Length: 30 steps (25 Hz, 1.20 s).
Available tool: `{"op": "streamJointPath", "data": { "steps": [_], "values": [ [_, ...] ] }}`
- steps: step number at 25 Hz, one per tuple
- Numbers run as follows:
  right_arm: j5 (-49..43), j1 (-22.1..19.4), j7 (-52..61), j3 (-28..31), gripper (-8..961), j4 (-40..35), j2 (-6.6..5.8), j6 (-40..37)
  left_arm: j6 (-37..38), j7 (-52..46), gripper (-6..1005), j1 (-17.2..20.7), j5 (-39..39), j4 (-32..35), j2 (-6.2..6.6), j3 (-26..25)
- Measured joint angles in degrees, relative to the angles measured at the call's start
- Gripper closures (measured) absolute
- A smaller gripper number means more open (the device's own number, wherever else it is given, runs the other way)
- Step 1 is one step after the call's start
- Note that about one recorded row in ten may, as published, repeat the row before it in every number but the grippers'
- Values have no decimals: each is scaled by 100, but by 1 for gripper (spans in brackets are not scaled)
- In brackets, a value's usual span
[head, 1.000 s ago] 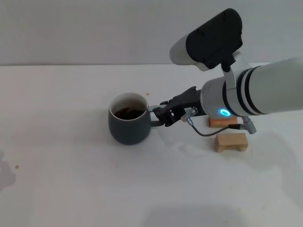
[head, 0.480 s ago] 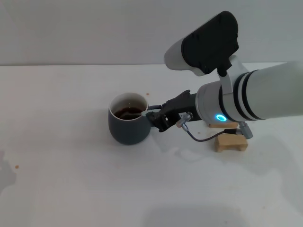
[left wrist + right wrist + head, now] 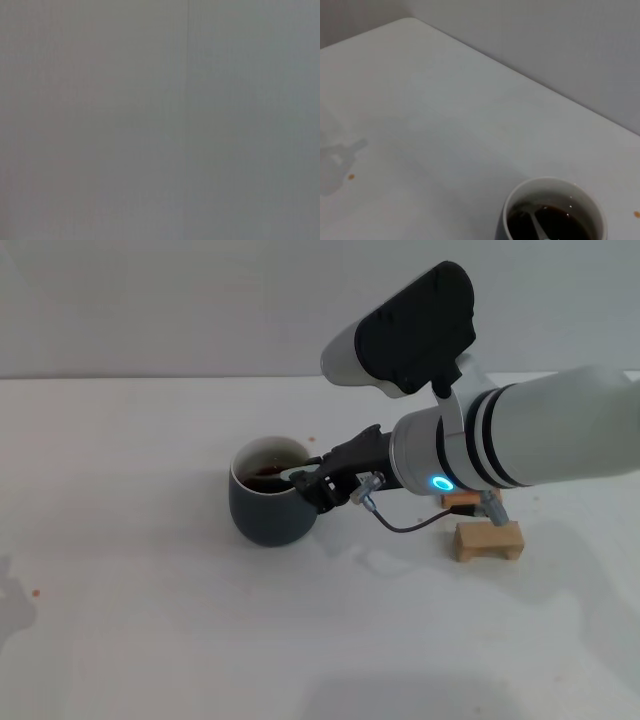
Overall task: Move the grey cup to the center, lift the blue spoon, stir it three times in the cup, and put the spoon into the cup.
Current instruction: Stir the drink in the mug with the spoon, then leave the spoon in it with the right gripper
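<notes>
The grey cup (image 3: 262,515) stands on the white table, left of middle, with dark brown liquid inside. My right gripper (image 3: 305,483) reaches in from the right and sits at the cup's right rim, over its handle side. It is shut on the blue spoon, whose pale handle is hidden by the fingers. In the right wrist view the spoon's metal bowl and neck (image 3: 536,225) dip into the liquid inside the cup (image 3: 512,207). My left gripper is out of view; its wrist view shows only plain grey.
A wooden block (image 3: 488,539) lies on the table to the right of the cup, below my right arm. A second block (image 3: 458,500) is mostly hidden behind the arm. Small brown spots mark the table (image 3: 150,620).
My right gripper has moved left with the spoon, from beside the cup's handle to over the rim. The spoon's tip is now in the liquid. The cup has stayed in place.
</notes>
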Motion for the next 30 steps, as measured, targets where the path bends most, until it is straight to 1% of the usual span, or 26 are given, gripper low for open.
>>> {"op": "streamJointPath", "data": {
  "steps": [7, 14, 22, 30],
  "values": [
    [-58, 99, -58, 153, 791, -195, -20, -154, 1, 0, 1001, -1, -28, -14, 0, 0],
    [-72, 30, -159, 382, 791, -235, -24, -98, 1, 6, 1001, -9, -29, -31, 0, -7],
    [-27, -168, -140, 320, 791, 18, -14, 163, 1, 25, 1001, -3, -16, -47, 0, 1],
    [102, -246, -113, 133, 790, 153, -1, 194, 18, 26, 1001, 23, 7, -69, 8, 0]
  ]
}}
